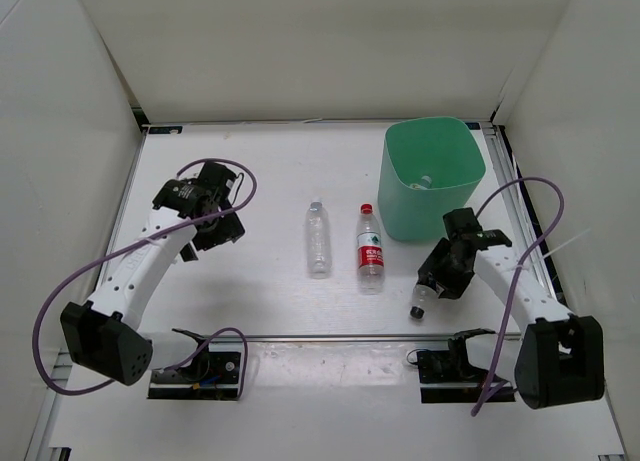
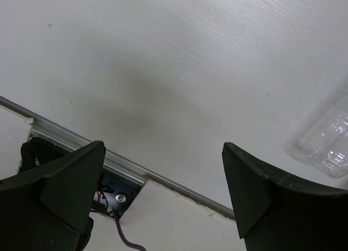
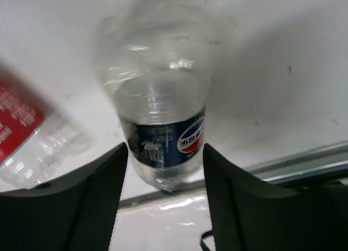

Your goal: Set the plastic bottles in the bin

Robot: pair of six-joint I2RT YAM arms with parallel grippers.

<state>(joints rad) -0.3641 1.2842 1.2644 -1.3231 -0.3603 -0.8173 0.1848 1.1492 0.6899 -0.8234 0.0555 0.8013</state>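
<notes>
The plain clear bottle (image 1: pixel 318 239) and the red-labelled bottle (image 1: pixel 371 249) lie side by side mid-table. My right gripper (image 1: pixel 433 284) is shut on a short dark-labelled bottle (image 1: pixel 420 302), near the table's front edge, below the mint-green bin (image 1: pixel 398 171). In the right wrist view my gripper (image 3: pixel 165 151) clamps that bottle (image 3: pixel 157 98) at its blue label, and the red-labelled bottle (image 3: pixel 22 136) shows blurred at left. A small pale object (image 1: pixel 425 181), probably a bottle, lies inside the bin. My left gripper (image 1: pixel 213 228) is open and empty at the left; in the left wrist view it (image 2: pixel 163 148) hangs over bare table.
White walls surround the table. An aluminium rail (image 1: pixel 330 337) runs along the front edge, also in the left wrist view (image 2: pixel 136 172). A blurred clear bottle (image 2: pixel 326 145) shows at the right of the left wrist view. Purple cables (image 1: pixel 60 301) loop from both arms.
</notes>
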